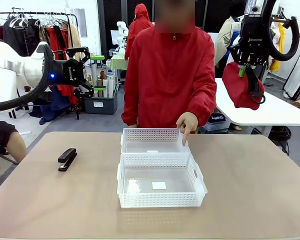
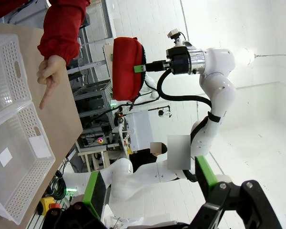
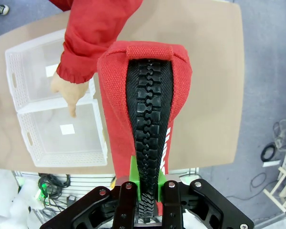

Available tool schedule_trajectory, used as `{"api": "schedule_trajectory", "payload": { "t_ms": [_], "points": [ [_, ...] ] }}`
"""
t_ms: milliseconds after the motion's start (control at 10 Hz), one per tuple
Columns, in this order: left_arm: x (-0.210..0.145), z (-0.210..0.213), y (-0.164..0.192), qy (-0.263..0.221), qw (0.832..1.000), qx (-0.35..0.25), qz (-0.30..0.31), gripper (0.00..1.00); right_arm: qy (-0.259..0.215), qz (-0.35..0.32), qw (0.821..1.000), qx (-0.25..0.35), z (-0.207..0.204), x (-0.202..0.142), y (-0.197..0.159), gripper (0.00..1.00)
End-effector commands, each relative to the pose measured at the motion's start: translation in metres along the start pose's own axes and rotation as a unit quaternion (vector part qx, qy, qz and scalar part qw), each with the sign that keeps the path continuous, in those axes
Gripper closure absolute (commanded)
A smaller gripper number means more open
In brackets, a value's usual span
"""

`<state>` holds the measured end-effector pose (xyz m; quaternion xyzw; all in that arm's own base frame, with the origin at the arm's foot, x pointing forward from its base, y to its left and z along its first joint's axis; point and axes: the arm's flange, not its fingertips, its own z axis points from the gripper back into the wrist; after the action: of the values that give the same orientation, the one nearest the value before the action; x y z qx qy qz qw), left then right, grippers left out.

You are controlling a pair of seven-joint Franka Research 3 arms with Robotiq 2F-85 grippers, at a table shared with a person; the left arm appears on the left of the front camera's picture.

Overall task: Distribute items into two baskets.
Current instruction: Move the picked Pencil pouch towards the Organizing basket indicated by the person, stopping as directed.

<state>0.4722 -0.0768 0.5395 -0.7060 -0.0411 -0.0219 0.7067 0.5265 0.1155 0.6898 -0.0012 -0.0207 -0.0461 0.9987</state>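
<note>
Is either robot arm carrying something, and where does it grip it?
The right gripper holds the red pouch, its fingers pinching the zipper at one end. The left gripper is open and empty.

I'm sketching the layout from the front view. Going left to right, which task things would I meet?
Black stapler → larger white basket → red pouch, hanging from the shut right tool. The smaller basket overlaps the larger one, so it is left out.
</note>
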Motion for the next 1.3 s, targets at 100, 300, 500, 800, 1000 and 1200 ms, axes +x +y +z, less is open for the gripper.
{"api": "schedule_trajectory", "payload": {
  "t_ms": [100, 300, 500, 800, 1000, 1200],
  "points": [
    [0.0, 0.001, -0.003, -0.001, 1.0, -0.002, 0.001, 0.0, -0.002, 0.0, 1.0, 0.0, 0.002, -0.001, 0.0, 1.0],
    [0.0, 0.001, -0.003, -0.001, 1.0, -0.002, 0.001, 0.0, 0.0, 0.0, 1.0, 0.0, 0.0, 0.0, 0.0, 1.0],
    [0.0, 0.001, -0.003, -0.001, 1.0, -0.002, 0.001, 0.0, -0.011, 0.127, 0.992, 0.019, 0.004, -0.005, 0.012, 1.0],
    [0.0, 0.001, -0.003, -0.001, 1.0, -0.002, 0.001, 0.0, -0.009, 0.254, 0.966, 0.049, 0.004, -0.008, 0.04, 1.0],
    [0.0, 0.001, -0.003, -0.001, 1.0, -0.002, 0.001, 0.0, -0.015, 0.343, 0.938, 0.049, -0.001, -0.01, 0.065, 1.0],
    [0.0, 0.001, -0.003, -0.001, 1.0, -0.002, 0.001, 0.0, -0.011, 0.433, 0.9, 0.047, -0.011, -0.012, 0.089, 1.0]
  ]
}}
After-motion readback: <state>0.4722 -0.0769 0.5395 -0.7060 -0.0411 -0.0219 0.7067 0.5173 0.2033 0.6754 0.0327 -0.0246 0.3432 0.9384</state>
